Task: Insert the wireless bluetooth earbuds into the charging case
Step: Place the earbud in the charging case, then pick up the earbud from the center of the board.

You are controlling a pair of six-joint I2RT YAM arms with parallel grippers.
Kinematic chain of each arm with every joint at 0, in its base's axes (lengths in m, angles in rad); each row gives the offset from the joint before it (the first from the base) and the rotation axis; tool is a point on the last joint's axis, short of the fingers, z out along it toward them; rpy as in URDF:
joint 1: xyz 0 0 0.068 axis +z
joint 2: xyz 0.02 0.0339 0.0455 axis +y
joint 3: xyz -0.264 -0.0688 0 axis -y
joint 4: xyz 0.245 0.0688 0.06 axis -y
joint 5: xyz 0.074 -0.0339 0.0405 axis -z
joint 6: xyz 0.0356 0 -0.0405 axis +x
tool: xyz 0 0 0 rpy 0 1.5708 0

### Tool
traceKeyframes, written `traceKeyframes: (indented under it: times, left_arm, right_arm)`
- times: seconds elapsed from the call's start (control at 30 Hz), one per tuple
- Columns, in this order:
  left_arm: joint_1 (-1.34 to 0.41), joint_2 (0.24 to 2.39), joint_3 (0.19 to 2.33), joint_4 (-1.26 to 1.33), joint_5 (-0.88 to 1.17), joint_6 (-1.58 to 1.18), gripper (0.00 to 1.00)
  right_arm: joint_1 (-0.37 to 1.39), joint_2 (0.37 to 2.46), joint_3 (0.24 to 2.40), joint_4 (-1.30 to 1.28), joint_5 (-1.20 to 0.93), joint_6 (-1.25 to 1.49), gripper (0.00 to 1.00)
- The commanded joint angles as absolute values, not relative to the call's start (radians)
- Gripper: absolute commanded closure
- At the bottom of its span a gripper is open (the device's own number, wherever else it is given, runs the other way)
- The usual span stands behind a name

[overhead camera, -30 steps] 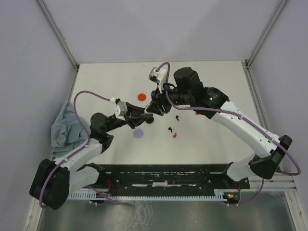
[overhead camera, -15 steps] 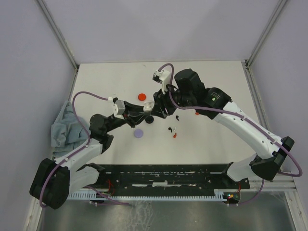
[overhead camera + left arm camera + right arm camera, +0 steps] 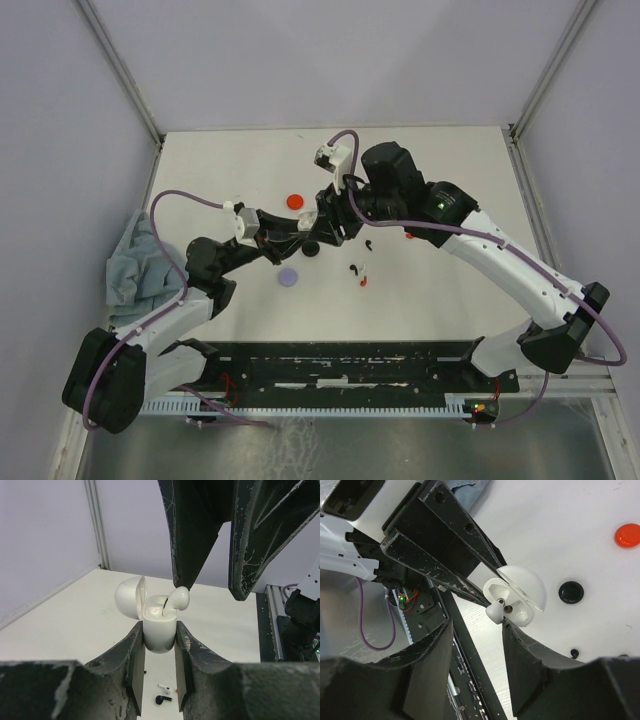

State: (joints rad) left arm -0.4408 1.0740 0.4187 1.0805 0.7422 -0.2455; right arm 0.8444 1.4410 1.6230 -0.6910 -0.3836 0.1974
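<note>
Putting a white earbud point(image 3: 177, 598) into the open case point(image 3: 159, 632)
The left claw point(image 3: 159, 645) is squeezing the one case; the right claw point(image 3: 476, 623) is hanging with fingers apart, the one earbud touching its fingertip. It should be pushing straight down, softly. Several loose earbuds point(image 3: 164, 686) are lying to the right of the left claw.

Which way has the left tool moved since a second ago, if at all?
None: the left tool has stayed practically still.
</note>
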Motion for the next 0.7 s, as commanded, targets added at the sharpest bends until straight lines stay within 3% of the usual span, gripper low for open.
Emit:
traceKeyframes:
  times: [0.0,0.67]
  left_arm:
    - [-0.446,1.078,0.431,1.147,0.736,-0.28,0.97]
    - [-0.451,1.077,0.442,1.115,0.759,-0.262,0.97]
  right_arm:
    - [0.848,1.444,1.649,-0.631,-0.439,0.214,0.48]
    - [0.848,1.499,1.699,-0.604,-0.492,0.226,0.5]
